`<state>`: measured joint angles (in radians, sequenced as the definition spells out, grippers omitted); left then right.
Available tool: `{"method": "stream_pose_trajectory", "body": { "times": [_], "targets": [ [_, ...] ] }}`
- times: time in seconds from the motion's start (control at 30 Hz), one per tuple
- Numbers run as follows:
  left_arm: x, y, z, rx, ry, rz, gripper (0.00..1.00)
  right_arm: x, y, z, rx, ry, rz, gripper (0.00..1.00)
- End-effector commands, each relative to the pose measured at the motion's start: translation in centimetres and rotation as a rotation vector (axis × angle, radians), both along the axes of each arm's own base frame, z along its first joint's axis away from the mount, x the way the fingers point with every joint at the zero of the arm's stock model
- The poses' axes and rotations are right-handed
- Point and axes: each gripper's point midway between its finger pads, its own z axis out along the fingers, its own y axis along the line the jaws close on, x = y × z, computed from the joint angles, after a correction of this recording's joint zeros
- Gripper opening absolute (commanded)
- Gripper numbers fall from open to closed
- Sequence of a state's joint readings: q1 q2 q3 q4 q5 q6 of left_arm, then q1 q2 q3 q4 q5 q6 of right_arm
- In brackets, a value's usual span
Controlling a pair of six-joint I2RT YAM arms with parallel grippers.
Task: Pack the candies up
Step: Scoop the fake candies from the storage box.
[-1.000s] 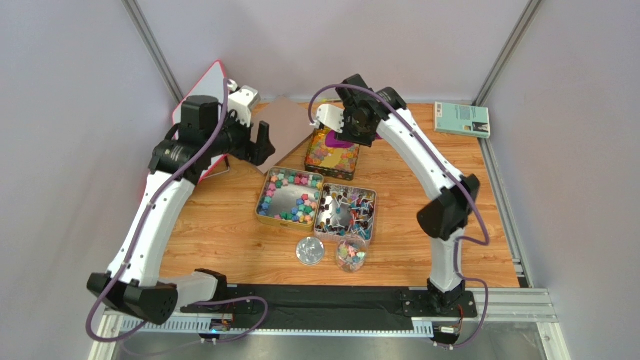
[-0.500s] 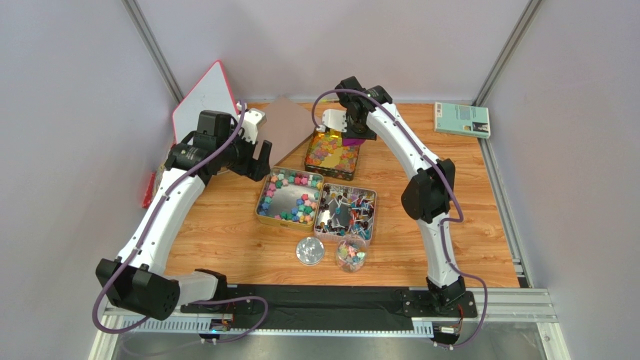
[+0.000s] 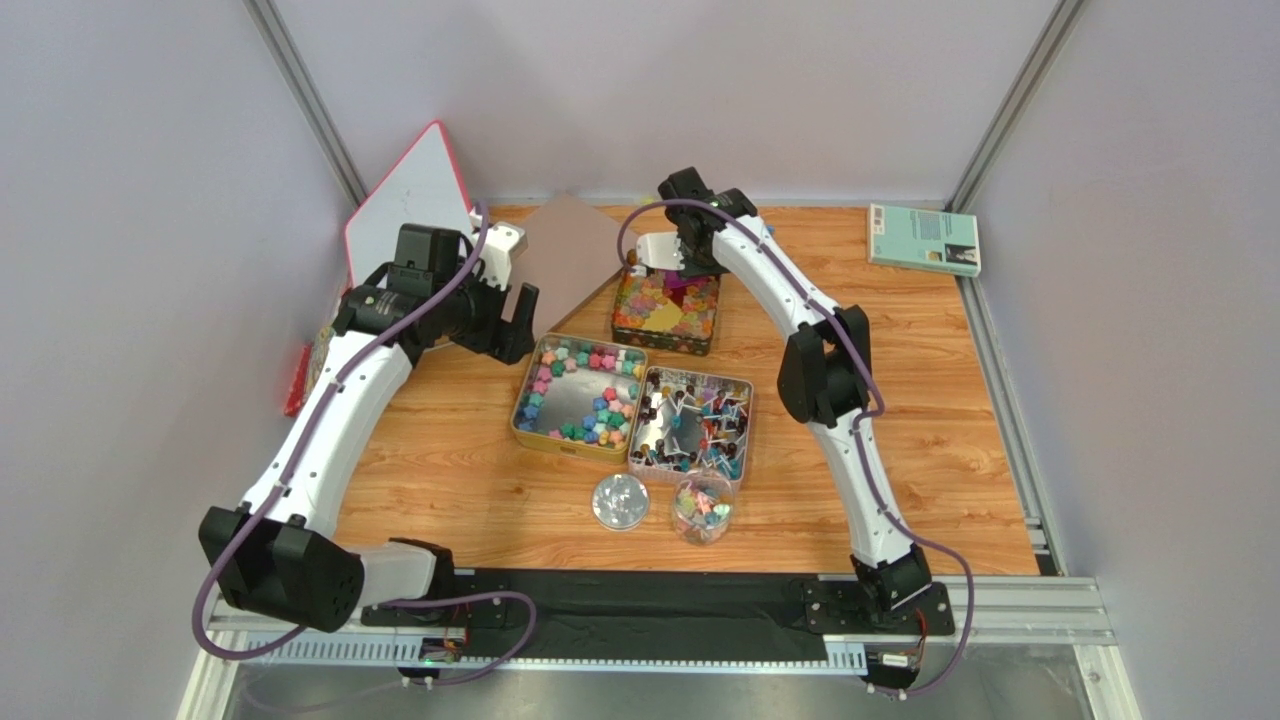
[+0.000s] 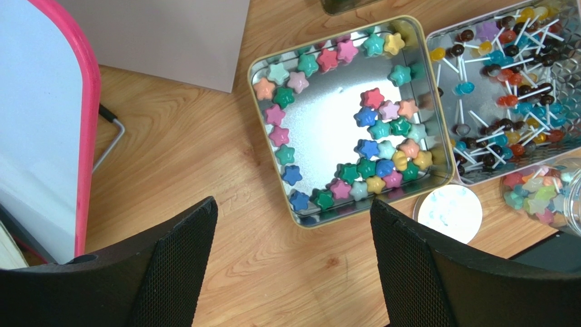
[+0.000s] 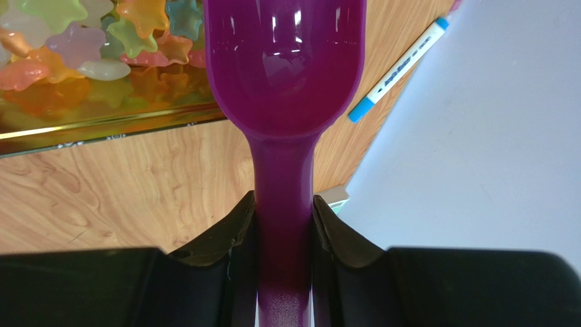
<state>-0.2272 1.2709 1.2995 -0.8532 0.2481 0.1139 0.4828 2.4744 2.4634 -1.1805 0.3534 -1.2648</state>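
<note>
The candies sit in three open tins. The glossy, translucent orange and yellow star candies (image 5: pixel 82 48) fill a dark decorated tin (image 3: pixel 666 333) just beyond the square gold tin (image 4: pixel 327 116), and that's where the action has shifted. A second ago the right arm was arched high above that far tin. Now it has folded down, and the right hand (image 5: pixel 283 218) carries the purple plastic scoop (image 5: pixel 283 68) low over the jelly stars. The hand is clenched firmly on the scoop's handle, one finger on each side. The bowl shows only shiny purple from the wrist view, with no candy in it that I can see, so this looks like the approach to a scoop, not the lift out.

Inside the gold tin, opaque pastel star candies (image 4: pixel 382 146) ring a bare mirrored floor. Touching its right side is a silver tin (image 4: pixel 552 68) of lollipops. Off its near-right corner stands a small clear jar (image 3: pixel 702 510) partly filled with pastel sweets, its round lid (image 4: pixel 449 213) on the table beside it. My guess is the jar is what gets packed.

The left hand (image 4: pixel 292 211) has swung in from the pink-rimmed whiteboard (image 3: pixel 409 188) and hangs released, gripping nothing, above the gold tin's left side. It seems to be waiting.

A blue-capped marker (image 5: pixel 399 71) lies on the table beyond the far tin.
</note>
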Motion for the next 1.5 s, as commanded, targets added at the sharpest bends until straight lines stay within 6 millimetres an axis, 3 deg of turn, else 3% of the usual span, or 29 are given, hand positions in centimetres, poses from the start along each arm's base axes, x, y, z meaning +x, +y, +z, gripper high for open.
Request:
{"method": "stream_pose_trajectory", "body": {
  "times": [0.0,0.33,0.6,0.97,1.23,1.47],
  "targets": [
    [0.4,0.8,-0.6,0.020,0.006,0.024,0.88,2.3,0.8,1.2,-0.024,-0.081,0.097,0.00],
    [1.0,2.6,-1.4,0.002,0.021,0.118,0.88,3.3,1.3,0.6,-0.201,-0.049,0.374,0.00],
    [1.5,4.8,-1.3,-0.040,0.016,0.221,0.88,4.1,2.6,1.2,-0.296,-0.071,0.538,0.00],
    [0.4,6.3,-0.5,-0.077,-0.005,0.281,0.88,3.4,4.5,0.4,-0.368,-0.058,0.591,0.00],
    [-0.8,5.8,0.4,-0.106,-0.035,0.266,0.88,1.5,6.2,-0.9,-0.390,-0.035,0.583,0.00],
    [-2.0,5.6,0.7,-0.122,-0.048,0.254,0.88,1.2,7.6,-2.2,-0.332,-0.015,0.571,0.00]
  ]
}}
